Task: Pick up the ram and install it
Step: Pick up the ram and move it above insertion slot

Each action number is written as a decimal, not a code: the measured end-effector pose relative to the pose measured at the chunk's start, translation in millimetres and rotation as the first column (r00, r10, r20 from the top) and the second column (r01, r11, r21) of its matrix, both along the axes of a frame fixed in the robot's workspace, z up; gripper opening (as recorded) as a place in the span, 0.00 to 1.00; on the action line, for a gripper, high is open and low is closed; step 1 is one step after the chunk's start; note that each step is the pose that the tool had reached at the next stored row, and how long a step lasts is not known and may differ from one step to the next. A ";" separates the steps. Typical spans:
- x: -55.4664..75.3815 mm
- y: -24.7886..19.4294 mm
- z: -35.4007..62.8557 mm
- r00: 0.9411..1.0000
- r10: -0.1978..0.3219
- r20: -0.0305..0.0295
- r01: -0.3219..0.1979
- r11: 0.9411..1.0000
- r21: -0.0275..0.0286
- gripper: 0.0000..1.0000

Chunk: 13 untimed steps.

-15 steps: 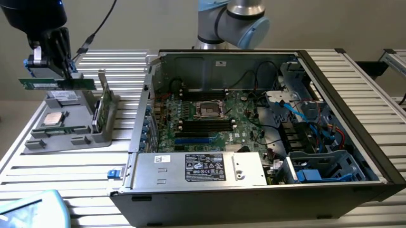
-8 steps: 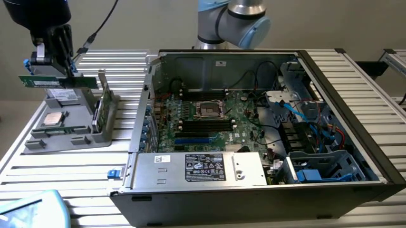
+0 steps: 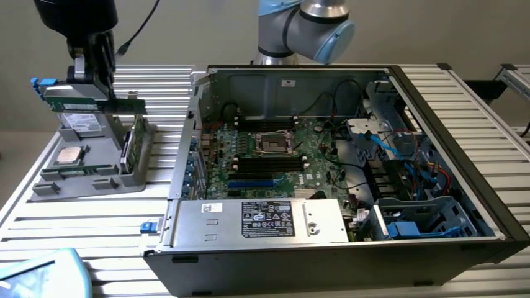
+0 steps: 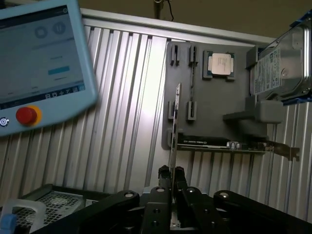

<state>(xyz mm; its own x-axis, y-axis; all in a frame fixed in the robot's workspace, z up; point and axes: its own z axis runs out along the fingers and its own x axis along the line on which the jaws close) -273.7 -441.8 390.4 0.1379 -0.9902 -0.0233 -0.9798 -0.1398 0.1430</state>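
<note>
The ram (image 3: 93,104) is a thin green circuit-board stick hanging level in the air above the grey parts holder (image 3: 99,177) at the exterior view's left. My gripper (image 3: 95,93) is shut on its upper edge. In the wrist view the ram (image 4: 174,126) appears edge-on, running away from my gripper (image 4: 171,176), whose two black fingers press on either side of it. The open computer case (image 3: 447,124) lies to the exterior view's right, with the motherboard (image 3: 319,158) and its black slots (image 3: 269,163) well away from the ram.
On the holder sit a square silver processor chip (image 3: 69,155), a silver hard drive (image 4: 280,63) and an expansion card (image 4: 229,144). A teach pendant (image 4: 39,63) lies on the ribbed table beside the holder. The power supply (image 3: 265,220) and cables (image 3: 398,149) crowd the case.
</note>
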 end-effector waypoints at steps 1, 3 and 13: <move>4.8 -0.6 0.4 1.000 0.000 0.000 0.000 1.000 0.002 0.14; 13.8 -1.6 1.2 1.000 0.000 0.000 0.000 1.000 0.005 0.14; 59.3 -5.6 4.4 1.000 0.000 0.000 0.000 1.000 0.007 0.14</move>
<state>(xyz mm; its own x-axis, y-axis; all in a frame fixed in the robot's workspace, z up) -214.5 -447.5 394.8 0.1379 -0.9900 -0.0307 -0.9798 -0.1409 0.1417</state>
